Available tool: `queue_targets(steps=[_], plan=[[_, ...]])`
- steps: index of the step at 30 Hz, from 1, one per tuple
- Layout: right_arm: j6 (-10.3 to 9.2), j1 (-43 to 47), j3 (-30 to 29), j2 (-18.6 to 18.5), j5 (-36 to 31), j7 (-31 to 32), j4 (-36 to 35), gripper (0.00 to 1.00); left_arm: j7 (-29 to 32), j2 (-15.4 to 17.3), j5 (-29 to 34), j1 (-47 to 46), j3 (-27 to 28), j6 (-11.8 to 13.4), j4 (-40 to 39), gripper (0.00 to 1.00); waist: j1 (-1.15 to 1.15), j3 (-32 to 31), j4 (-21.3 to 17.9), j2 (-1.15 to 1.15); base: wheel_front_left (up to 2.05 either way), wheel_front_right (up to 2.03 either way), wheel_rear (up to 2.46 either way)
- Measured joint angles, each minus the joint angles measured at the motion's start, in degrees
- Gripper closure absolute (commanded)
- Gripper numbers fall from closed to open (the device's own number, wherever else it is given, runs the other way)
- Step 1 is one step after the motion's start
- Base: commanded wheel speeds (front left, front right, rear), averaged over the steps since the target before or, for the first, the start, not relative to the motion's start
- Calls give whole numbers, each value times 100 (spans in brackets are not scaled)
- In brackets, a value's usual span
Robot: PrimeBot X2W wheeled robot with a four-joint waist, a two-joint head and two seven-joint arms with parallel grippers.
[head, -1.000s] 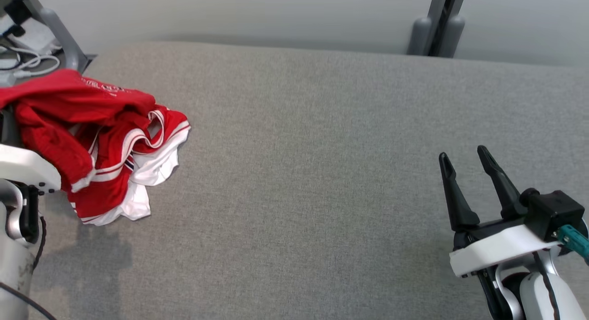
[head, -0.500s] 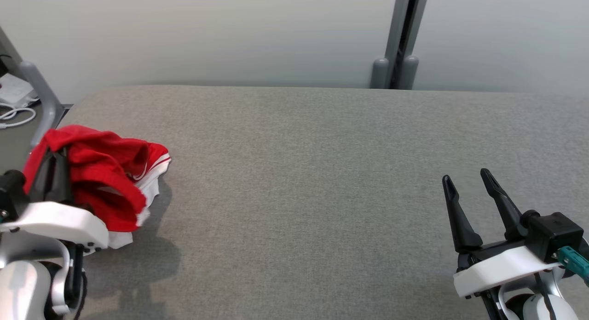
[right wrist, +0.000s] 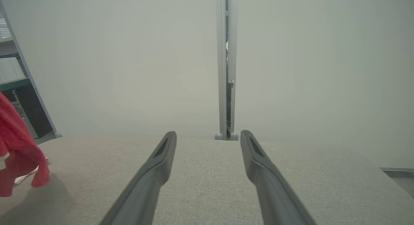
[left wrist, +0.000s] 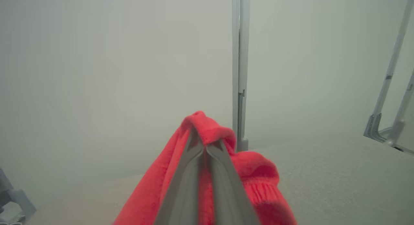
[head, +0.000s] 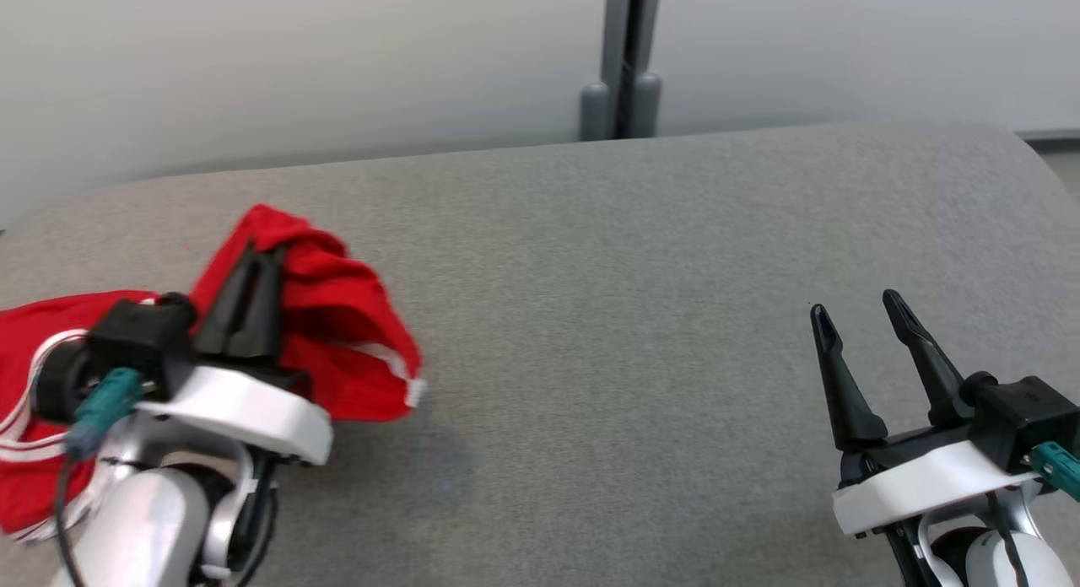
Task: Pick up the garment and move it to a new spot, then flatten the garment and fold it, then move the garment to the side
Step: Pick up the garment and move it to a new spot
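The garment (head: 346, 351) is red with white trim, bunched and lifted at the left of the grey padded table (head: 641, 300). My left gripper (head: 261, 254) is shut on a fold of it; red cloth drapes over both fingertips in the left wrist view, where the garment (left wrist: 258, 173) hangs around my left gripper (left wrist: 204, 144). Part of the cloth trails to the lower left edge of the head view. My right gripper (head: 856, 310) stands open over the table's right side, nothing between its fingers. In the right wrist view my right gripper (right wrist: 208, 136) points at the wall, and the garment (right wrist: 16, 154) hangs at the far left.
A pale wall runs behind the table, with a grey vertical post (head: 623, 64) at its middle. The table's right end curves away at the upper right corner (head: 1025, 153). A metal frame (left wrist: 388, 99) stands off to the right in the left wrist view.
The head camera has swung right, so the post and table shifted left. My left gripper has carried the garment rightward and further over the table. The right gripper stays open in place.
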Motion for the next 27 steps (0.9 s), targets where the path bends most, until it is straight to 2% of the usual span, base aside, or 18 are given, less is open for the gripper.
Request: queue_targets(steps=[6,11,18,23,24,25,26,27], plan=[[0,-86,12,-2,71,-32,-22,0,153,-321,65,-461,-677,-369,270,100,0,248,-530,0,0,0,0],[0,-137,30,-1,197,-153,13,0,211,-690,115,-866,-1188,-675,844,100,0,555,-970,0,0,0,0],[0,-251,111,-2,365,-366,178,0,199,-1060,121,-1202,-1634,-1022,1917,100,0,1006,-1506,0,0,0,0],[0,-277,123,-1,419,-480,322,0,46,-1259,45,-1259,-1844,-1299,2486,100,0,1197,-1718,0,0,0,0],[0,-281,104,-1,419,-502,345,0,-1,-1283,45,-1264,-1864,-1321,2550,76,0,1202,-1717,0,0,0,0],[0,-283,85,-2,421,-510,374,0,-66,-1311,44,-1264,-1876,-1343,2588,19,0,1194,-1702,0,0,0,0],[0,-286,73,-2,420,-528,391,0,-118,-1323,40,-1264,-1887,-1371,2605,0,0,1176,-1677,0,0,0,0],[0,-287,64,-1,420,-536,406,0,-151,-1334,29,-1262,-1906,-1389,2610,0,0,1152,-1640,0,0,0,0]])
